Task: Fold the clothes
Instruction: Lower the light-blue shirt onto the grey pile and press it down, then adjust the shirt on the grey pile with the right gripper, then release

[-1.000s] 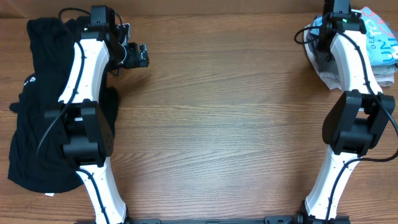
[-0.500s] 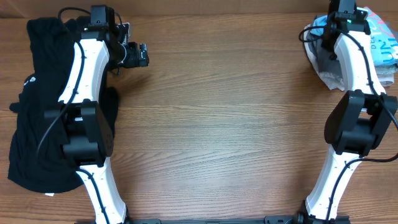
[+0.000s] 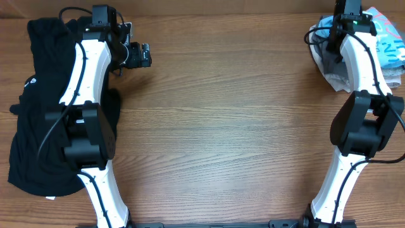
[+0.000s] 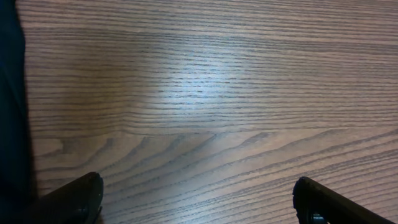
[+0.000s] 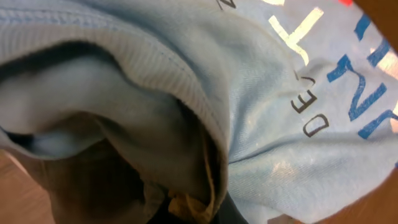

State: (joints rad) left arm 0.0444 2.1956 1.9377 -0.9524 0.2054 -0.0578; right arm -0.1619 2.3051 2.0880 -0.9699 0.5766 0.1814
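Observation:
A heap of black clothes [image 3: 38,107] lies along the table's left side, partly under my left arm. My left gripper [image 3: 144,56] hovers to its right over bare wood, open, with nothing between its dark fingertips [image 4: 78,198]. A pile of clothes sits at the far right corner, topped by a light blue printed shirt [image 3: 387,39] over a whitish garment [image 3: 332,75]. My right gripper [image 5: 198,213] is shut on a bunched fold of the light blue shirt [image 5: 292,155]; in the overhead view its fingers are hidden under the wrist.
The brown wooden table [image 3: 234,120] stretches between the two arms. Both arm bases stand at the near edge. A strip of black cloth [image 4: 9,106] shows at the left border of the left wrist view.
My right gripper has closed on the light blue shirt's fold. The left arm has not moved.

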